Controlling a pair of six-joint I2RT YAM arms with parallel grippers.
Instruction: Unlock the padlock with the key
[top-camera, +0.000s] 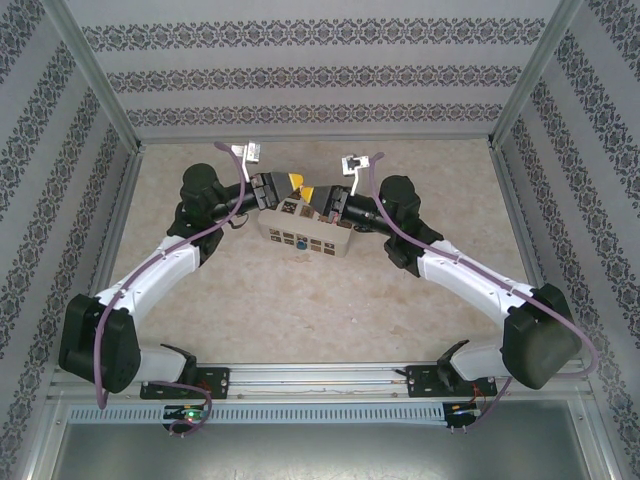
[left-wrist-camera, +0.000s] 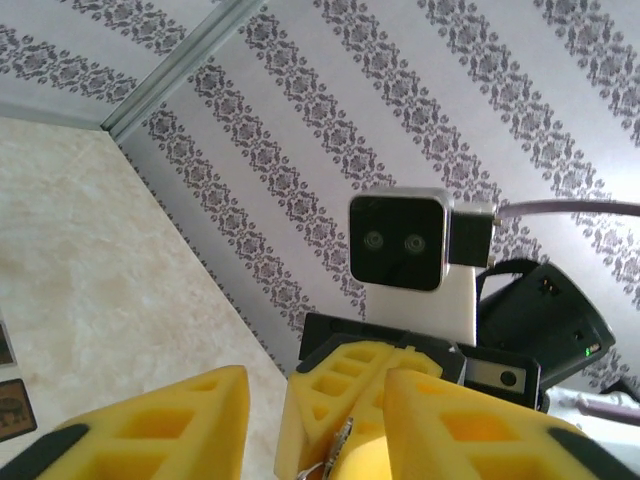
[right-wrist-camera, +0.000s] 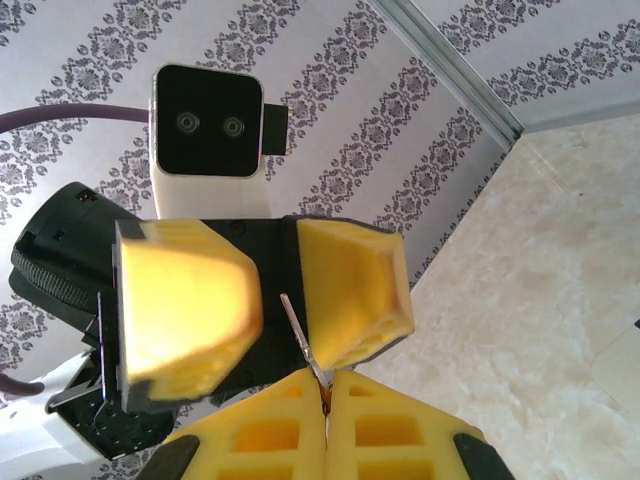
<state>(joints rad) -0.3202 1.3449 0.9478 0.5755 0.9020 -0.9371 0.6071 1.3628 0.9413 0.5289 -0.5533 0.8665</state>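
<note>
R wrist view: right gripper (right-wrist-camera: 326, 392) clamped on key (right-wrist-camera: 298, 325). Blade lies in the gap of left gripper (right-wrist-camera: 279, 300), jaws part-way apart; contact w/ blade unclear.

Top view: padlock (top-camera: 299, 241) on near face of cream box (top-camera: 325, 238); both wrists overlap box's far edge.

L wrist view: right wrist camera (left-wrist-camera: 398, 240), patterned wall (left-wrist-camera: 300, 90) behind.
</note>
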